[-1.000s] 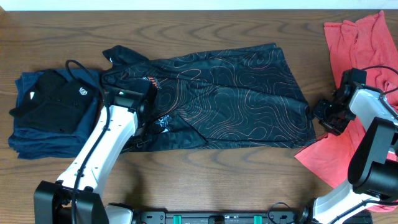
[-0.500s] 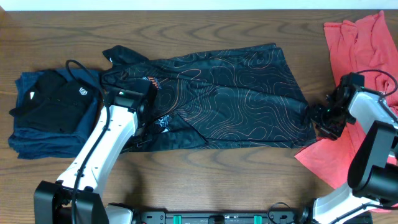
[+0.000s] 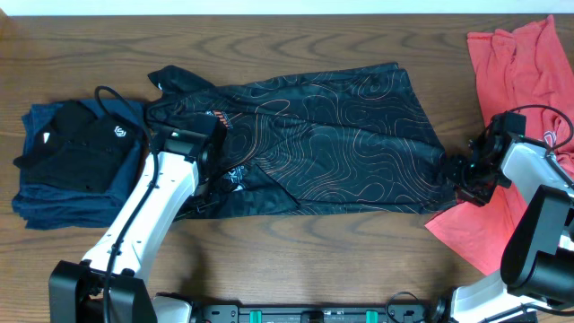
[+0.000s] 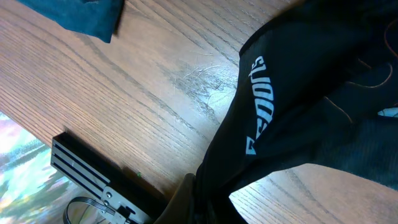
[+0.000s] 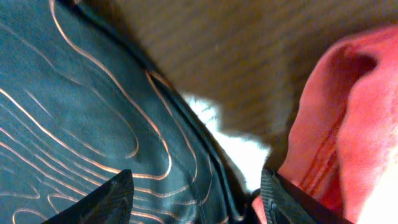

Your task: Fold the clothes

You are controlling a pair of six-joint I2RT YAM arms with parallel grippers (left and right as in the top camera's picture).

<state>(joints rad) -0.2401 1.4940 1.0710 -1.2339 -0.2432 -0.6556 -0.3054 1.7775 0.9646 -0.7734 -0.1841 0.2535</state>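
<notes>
Woodgrain table (image 3: pixel 287 36) carries black shirt (image 3: pixel 341 144), coral garments (image 3: pixel 511 63).

The black shirt (image 3: pixel 341 144) bears thin orange wavy lines, the T-shirts (image 3: pixel 511 63) are coral-red, the table (image 3: pixel 314 269) brown woodgrain.

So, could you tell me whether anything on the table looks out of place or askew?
The black contour-print shirt lies slanted, its left end bunched; the coral-red garments sprawl unfolded, one corner lying beside the shirt's right hem.
</notes>
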